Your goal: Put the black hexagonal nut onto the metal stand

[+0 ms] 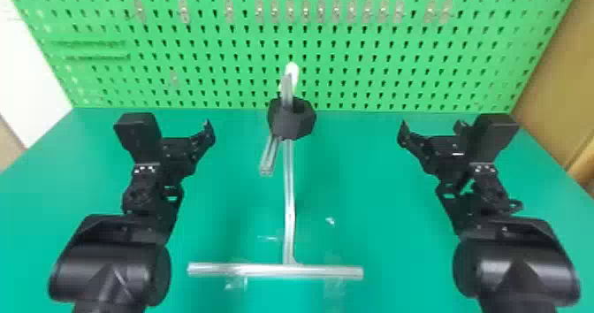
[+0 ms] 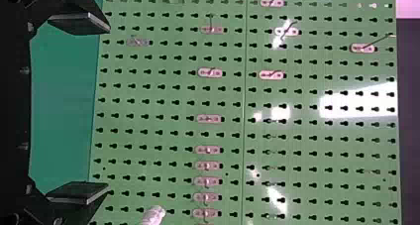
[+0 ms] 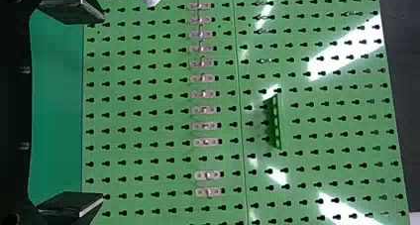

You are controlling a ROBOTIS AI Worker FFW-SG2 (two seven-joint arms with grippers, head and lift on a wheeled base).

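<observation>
Both pairs of jaws stand spread; the black hexagonal nut (image 1: 287, 130), probably light and stiff, suits gripping across opposite flats (image 1: 306, 124).

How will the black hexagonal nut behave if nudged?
The black hexagonal nut looks rigid, so probably won't flex. Its flat sides should resist rolling. With the metal stand through its hole, it may slide rather than drop.

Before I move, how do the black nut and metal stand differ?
The nut is black; the stand is silvery. The nut is short and chunky; the stand is long, slim bars. Both are between the left gripper and the right gripper.
</observation>
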